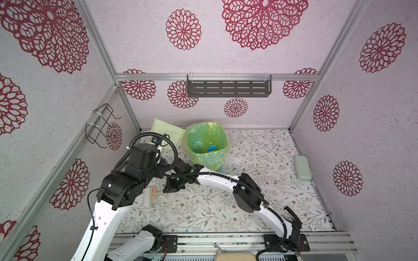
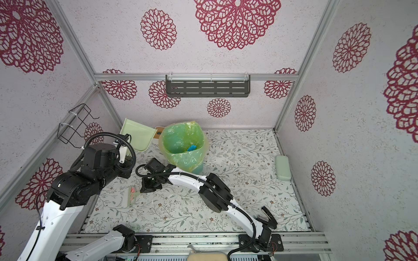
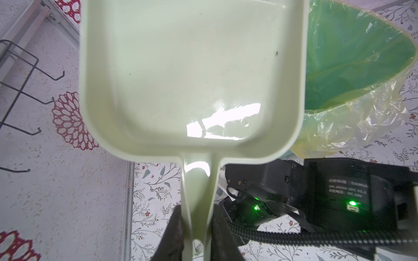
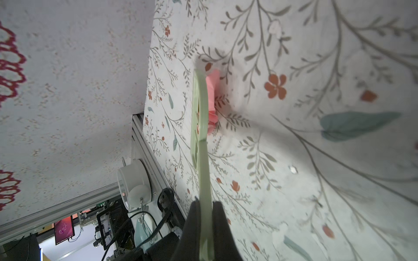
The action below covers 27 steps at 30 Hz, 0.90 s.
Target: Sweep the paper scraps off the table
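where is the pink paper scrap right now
In both top views the pink scrap lies on the left part of the table, right by the pale green brush head, in front of the lined bin.

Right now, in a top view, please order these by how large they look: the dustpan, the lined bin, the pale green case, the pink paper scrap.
1. lined bin
2. dustpan, partly hidden, so less sure
3. pale green case
4. pink paper scrap, smallest

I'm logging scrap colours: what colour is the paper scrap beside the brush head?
The paper scrap is pink; the right wrist view shows it best.
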Each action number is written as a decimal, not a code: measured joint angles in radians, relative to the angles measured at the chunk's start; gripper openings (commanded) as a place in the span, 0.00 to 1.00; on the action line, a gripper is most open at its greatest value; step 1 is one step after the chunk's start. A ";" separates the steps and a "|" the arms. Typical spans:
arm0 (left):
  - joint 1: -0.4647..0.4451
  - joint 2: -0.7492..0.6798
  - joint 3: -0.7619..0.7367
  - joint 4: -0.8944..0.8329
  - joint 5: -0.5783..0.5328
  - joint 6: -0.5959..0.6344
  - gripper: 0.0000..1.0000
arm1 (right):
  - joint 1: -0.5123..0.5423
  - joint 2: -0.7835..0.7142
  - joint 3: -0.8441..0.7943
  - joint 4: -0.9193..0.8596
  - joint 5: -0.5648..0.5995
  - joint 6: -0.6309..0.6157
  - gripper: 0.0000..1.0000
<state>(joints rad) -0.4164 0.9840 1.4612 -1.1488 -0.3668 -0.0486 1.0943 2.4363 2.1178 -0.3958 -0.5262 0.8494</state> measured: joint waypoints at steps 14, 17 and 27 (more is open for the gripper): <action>0.001 0.016 -0.003 0.000 0.015 0.000 0.06 | -0.035 -0.437 -0.574 0.027 0.116 0.002 0.00; 0.001 0.019 -0.003 0.000 0.017 0.000 0.06 | -0.034 -0.473 -0.592 0.033 0.127 0.009 0.00; 0.002 0.026 -0.003 -0.001 0.021 0.000 0.06 | -0.024 -0.460 -0.489 0.119 0.124 0.043 0.00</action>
<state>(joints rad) -0.4149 1.0100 1.4586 -1.1496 -0.3458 -0.0486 1.0706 1.9759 1.6283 -0.2768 -0.4023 0.8925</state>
